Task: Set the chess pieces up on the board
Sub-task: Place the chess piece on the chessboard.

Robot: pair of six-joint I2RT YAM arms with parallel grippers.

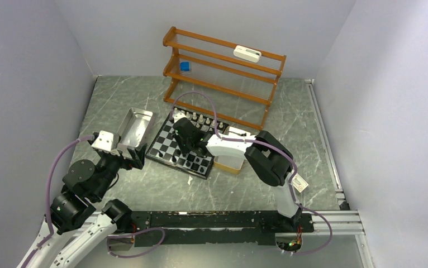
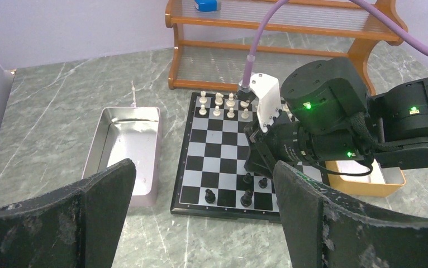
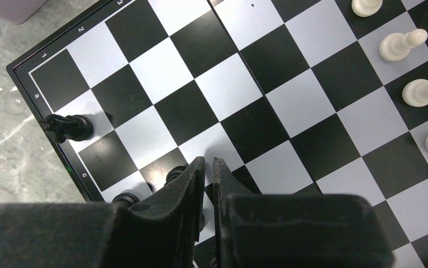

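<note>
The board [image 1: 169, 146] lies at mid-table, black and white checkered with a dark rim. White chess pieces [image 1: 201, 119] stand in two rows at its far edge, also seen in the left wrist view [image 2: 217, 106] and the right wrist view [image 3: 423, 92]. A few black pieces [image 2: 247, 197] stand along the near edge. My right gripper [image 3: 209, 162] hangs low over the board, shut, with nothing visible between its fingers; two black pieces [image 3: 175, 174] sit just beside its left finger. A black piece [image 3: 69, 127] stands at the rim. My left gripper [image 2: 203, 166] is open, left of the board.
A shiny metal tray [image 1: 129, 120] sits left of the board, close to my left gripper [image 1: 133, 152]. A tan box [image 2: 362, 187] lies at the board's right side under my right arm. A wooden shelf rack [image 1: 223, 78] stands behind the board, holding a blue object [image 1: 185, 66].
</note>
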